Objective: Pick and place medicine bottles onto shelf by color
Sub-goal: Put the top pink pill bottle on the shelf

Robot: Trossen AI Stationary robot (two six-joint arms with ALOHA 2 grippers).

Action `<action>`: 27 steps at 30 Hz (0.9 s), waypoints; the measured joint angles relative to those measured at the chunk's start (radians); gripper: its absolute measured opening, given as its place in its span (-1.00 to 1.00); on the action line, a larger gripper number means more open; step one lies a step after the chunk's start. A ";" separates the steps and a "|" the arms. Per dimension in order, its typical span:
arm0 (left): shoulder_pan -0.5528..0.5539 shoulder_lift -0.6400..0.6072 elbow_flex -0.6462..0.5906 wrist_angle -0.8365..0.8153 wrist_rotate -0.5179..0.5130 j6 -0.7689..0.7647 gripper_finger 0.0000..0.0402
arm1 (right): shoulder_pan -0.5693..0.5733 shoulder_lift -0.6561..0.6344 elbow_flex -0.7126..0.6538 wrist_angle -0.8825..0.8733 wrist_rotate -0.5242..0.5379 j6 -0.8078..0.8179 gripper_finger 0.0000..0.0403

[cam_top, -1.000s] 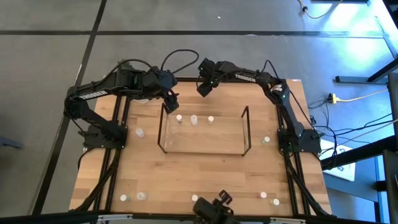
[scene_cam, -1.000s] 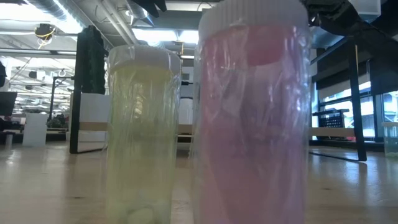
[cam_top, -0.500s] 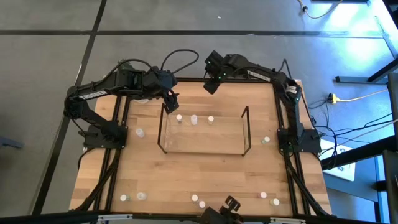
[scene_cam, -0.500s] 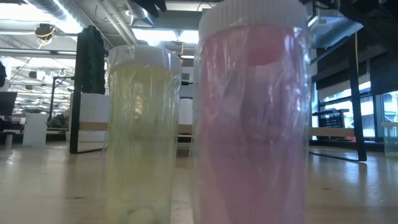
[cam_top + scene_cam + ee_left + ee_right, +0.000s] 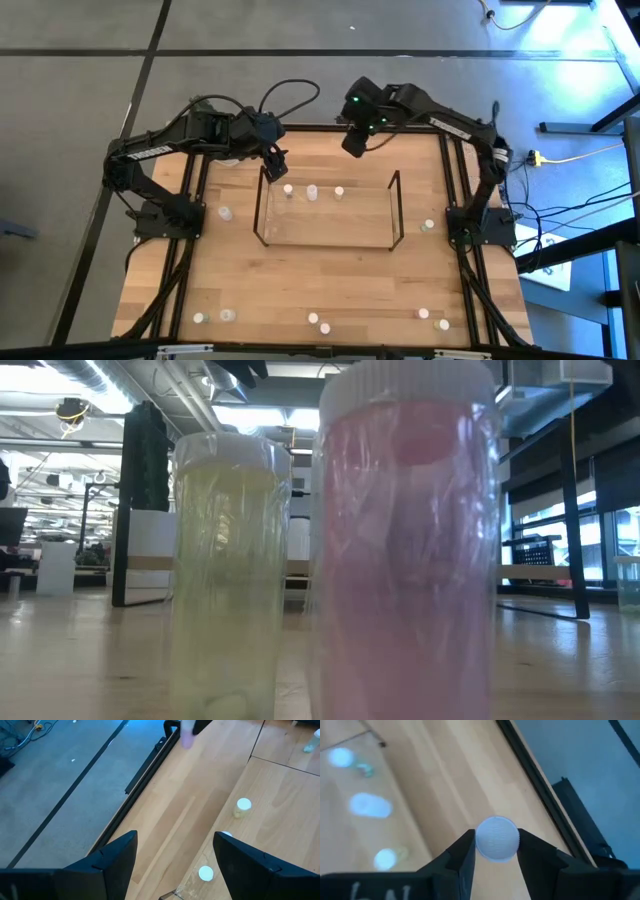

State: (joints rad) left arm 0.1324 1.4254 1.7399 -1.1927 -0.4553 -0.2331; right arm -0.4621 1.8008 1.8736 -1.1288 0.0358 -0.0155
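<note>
right wrist view shows right gripper [image 5: 495, 851] clamping a white-capped bottle [image 5: 497, 838], hidden in high view; left gripper [image 5: 172, 851] spread wide, empty.

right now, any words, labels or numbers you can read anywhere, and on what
None can be read.
Pale marks along the lower edge of the right wrist view, on the right gripper body: cut off, unreadable.
The medicine bottles, such as the pink bottle and the yellowish bottle: no label shows.

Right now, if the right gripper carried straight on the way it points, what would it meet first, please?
Probably bare table: the right gripper, shut on a bottle, points down near the far edge, the shelved bottles lying aside. Depth is uncertain.
</note>
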 joint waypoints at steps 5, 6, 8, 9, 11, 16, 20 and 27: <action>0.000 0.000 0.000 0.000 0.000 0.009 0.27 | 0.030 -0.071 -0.039 -0.015 -0.079 -0.017 -0.32; 0.000 0.000 0.000 0.000 0.000 0.029 0.27 | 0.038 -0.092 -0.068 -0.004 -0.089 -0.019 -0.32; 0.000 0.000 0.000 0.000 0.000 0.086 0.27 | 0.061 -0.138 -0.150 0.036 -0.091 -0.020 -0.32; 0.000 0.000 0.000 0.000 0.000 0.106 0.27 | 0.072 -0.161 -0.192 0.055 -0.091 -0.020 -0.32; 0.000 0.000 0.000 0.000 0.000 0.119 0.27 | 0.097 -0.214 -0.280 0.112 -0.095 -0.026 -0.32; 0.000 0.000 0.000 0.000 0.000 0.113 0.27 | 0.150 -0.328 -0.442 0.199 -0.186 -0.121 -0.32; 0.000 0.000 0.000 0.001 0.000 0.113 0.27 | 0.166 -0.369 -0.527 0.193 -0.200 -0.161 -0.32; 0.000 0.000 0.000 0.001 0.052 0.113 0.27 | 0.167 -0.369 -0.655 0.237 -0.279 -0.257 -0.37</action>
State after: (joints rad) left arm 0.1326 1.4254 1.7397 -1.1919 -0.4030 -0.1200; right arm -0.2947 1.4320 1.2187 -0.8918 -0.2427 -0.2728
